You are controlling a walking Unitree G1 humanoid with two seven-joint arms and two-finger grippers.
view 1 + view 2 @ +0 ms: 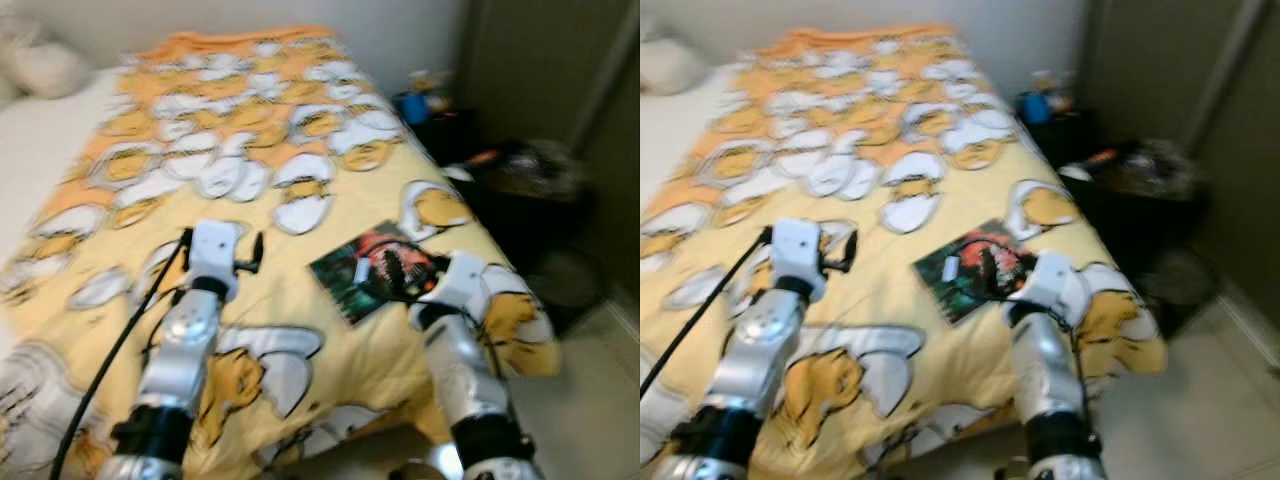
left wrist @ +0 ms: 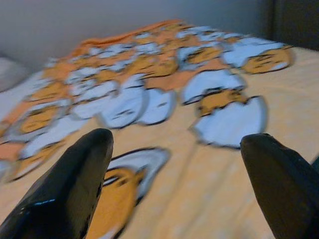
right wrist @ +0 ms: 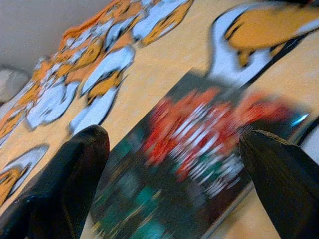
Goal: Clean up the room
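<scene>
Up close, the right gripper (image 3: 174, 164) hovers just above a dark book (image 1: 372, 268) with a red and green cover, jaws spread wide to either side of it and touching nothing. The book lies flat near the right edge of the bed (image 1: 60, 170), on a yellow blanket (image 1: 350, 190) printed with white and orange cartoon figures. Further left, the left gripper (image 2: 177, 164) hangs over the blanket, jaws wide and empty. A dark nightstand (image 1: 520, 190) stands beside the bed.
</scene>
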